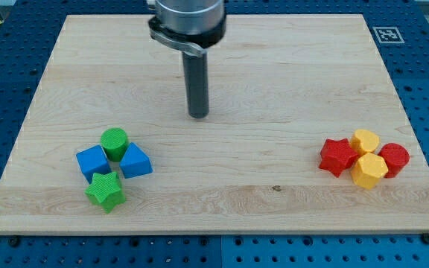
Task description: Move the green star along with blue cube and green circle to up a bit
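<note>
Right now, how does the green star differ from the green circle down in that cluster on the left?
The green star has pointed arms, while the green circle is a round cylinder. The green star sits at the cluster's bottom edge, nearest the view's bottom; the green circle sits at its top, nearer my tip. The green star touches the left blue block; the green circle stands between both blue blocks, the other being. Both are the same green.

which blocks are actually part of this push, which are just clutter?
In the job:
- green star
- green circle
- blue cube, the view's left one of the two blue blocks
- my tip, above and to the view's right of that cluster, touching nothing

Just lying about, at the view's right:
- red star
- two yellow blocks
- red block
</note>
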Controlling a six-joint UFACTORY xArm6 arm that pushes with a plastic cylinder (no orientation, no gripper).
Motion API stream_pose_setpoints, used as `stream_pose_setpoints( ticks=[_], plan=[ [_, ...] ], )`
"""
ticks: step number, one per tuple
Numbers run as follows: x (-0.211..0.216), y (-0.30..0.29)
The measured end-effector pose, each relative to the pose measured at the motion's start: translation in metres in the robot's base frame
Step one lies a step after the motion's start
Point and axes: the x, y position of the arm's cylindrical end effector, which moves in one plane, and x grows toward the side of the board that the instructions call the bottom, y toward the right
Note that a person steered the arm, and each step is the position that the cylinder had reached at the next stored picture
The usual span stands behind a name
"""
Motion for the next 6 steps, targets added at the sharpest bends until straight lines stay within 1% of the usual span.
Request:
stream_pose_setpoints(
  ticks=[1,2,3,4,5,6],
  plan=[
    [0.05,0.023],
    [0.095,-0.006],
    [0.113,-0.048],
    [0.148,-0.085],
    [0.169,-0.091],
    [0.158,-0.12]
  ],
)
